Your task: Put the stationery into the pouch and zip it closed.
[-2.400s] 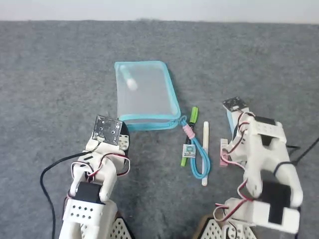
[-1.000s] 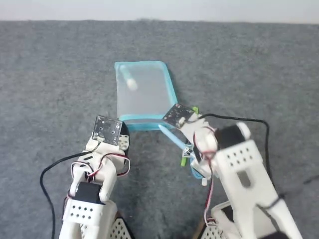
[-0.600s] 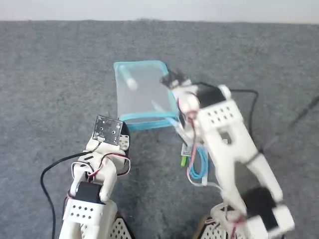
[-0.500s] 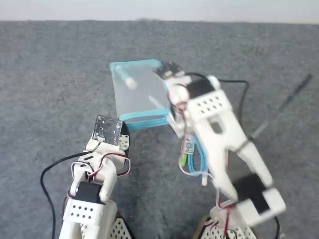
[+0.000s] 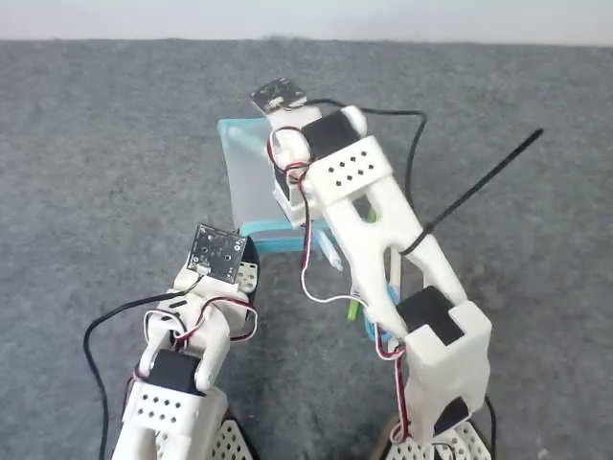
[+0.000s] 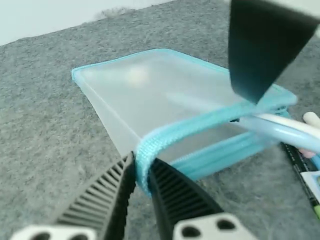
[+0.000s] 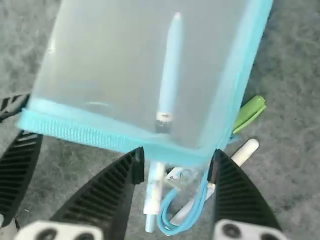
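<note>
The right arm stretched across the middle of the mat, covering the right side of the pouch and most of the green marker near it. The left gripper pinched the pouch's near left corner, blocking that edge. The right gripper straddled the pouch mouth, jaws partly open. Bare mat lay left of the pouch, beyond its far edge, and right of the black cable.

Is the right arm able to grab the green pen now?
Probably yes: the right gripper is open just beside the green pen, whose end lies uncovered on the grey mat next to the pouch.
</note>
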{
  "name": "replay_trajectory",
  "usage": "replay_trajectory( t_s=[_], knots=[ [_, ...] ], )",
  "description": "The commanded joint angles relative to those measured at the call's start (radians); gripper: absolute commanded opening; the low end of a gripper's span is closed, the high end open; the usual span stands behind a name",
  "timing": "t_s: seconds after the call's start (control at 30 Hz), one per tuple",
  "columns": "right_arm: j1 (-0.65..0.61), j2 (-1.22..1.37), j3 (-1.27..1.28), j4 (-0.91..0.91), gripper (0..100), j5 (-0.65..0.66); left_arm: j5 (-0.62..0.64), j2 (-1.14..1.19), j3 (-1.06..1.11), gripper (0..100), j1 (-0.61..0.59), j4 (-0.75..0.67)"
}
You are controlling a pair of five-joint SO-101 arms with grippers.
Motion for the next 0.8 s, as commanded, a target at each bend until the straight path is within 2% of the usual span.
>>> replay_trajectory(
  t_s=[0.0,0.03,0.1,0.17,0.23,0.3,0.43,0.47,0.5,0.57,0.67,0.7,0.77],
  knots=[
    [0.051,-0.147,0.009,0.044,18.8,0.043,-0.011,-0.02,-0.013,1,0.012,-0.015],
    [0.062,-0.179,0.041,0.044,17.4,0.057,-0.008,-0.02,-0.016,1,0.003,-0.015],
    [0.096,-0.248,0.123,0.044,14.7,0.066,0.006,-0.02,-0.05,1,-0.095,-0.015],
    [0.148,-0.302,0.215,0.041,13.0,0.066,0.075,-0.02,-0.077,1,-0.212,-0.015],
    [0.183,-0.337,0.322,-0.001,12.7,0.069,0.12,-0.02,-0.082,1,-0.261,-0.015],
    [0.179,-0.351,0.427,-0.067,12.5,0.1,0.101,-0.014,-0.081,1,-0.224,-0.014],
    [0.07,-0.36,0.606,-0.208,12.4,0.124,-0.092,-0.018,-0.031,1,0.086,0.035],
    [0.042,-0.361,0.638,-0.232,12.4,0.124,-0.121,-0.02,-0.028,1,0.127,0.044],
    [0.019,-0.361,0.66,-0.251,12.4,0.126,-0.112,-0.02,-0.031,1,0.118,0.044],
    [0.007,-0.361,0.677,-0.26,12.4,0.126,-0.028,-0.02,-0.059,1,0.015,0.038],
    [0.067,-0.363,0.675,-0.26,12.3,0.13,0.048,-0.02,-0.074,1,-0.153,0.021],
    [0.094,-0.363,0.675,-0.262,12.3,0.143,0.043,-0.017,-0.074,1,-0.167,0.023],
    [0.119,-0.363,0.675,-0.263,12.3,0.155,0.005,-0.012,-0.068,1,-0.106,0.028]
  ],
)
